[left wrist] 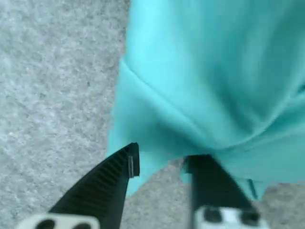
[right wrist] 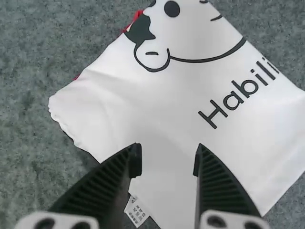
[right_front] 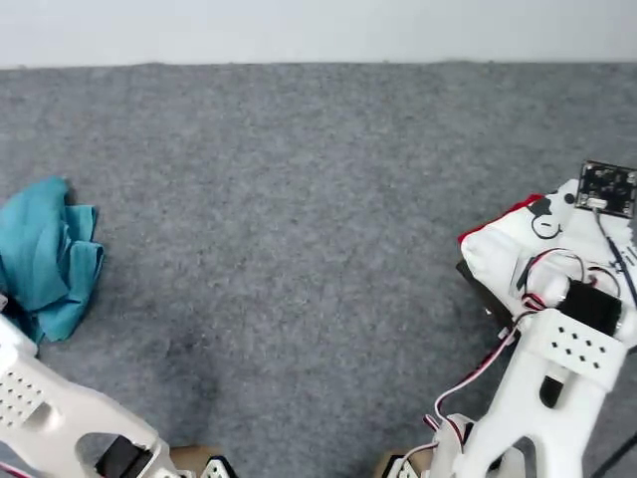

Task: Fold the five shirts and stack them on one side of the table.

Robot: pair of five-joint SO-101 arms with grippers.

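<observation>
The teal shirt (right_front: 45,254) lies crumpled at the table's left edge, not yet folded. The left gripper (left wrist: 159,167) hangs over its lower hem with jaws parted and nothing between them; one black fingertip overlaps the cloth's edge. The step in hand looks like picking this shirt up to spread it. To do that well, the jaws should probably come down on a single layer at the hem or a corner rather than on the bunched middle, then draw the cloth toward the open centre of the table so it flattens before any fold is made. Taking two layers together would likely drag the heap along as a lump. At the table's right side the right gripper (right wrist: 167,160) hovers with jaws apart and holding nothing, above a folded white shirt (right wrist: 181,95) printed with a cartoon face. This shirt tops a stack: a red edge (right_front: 498,217) shows beneath it, and something dark (right_front: 478,284) lies lower down, perhaps another folded shirt, though the arm hides too much to count the layers. The table surface (right_front: 299,199) is grey, felt-like fabric, which may cling to cloth and resist sliding, so lifting should serve better than dragging. A plain pale wall (right_front: 299,30) runs along the far edge.
</observation>
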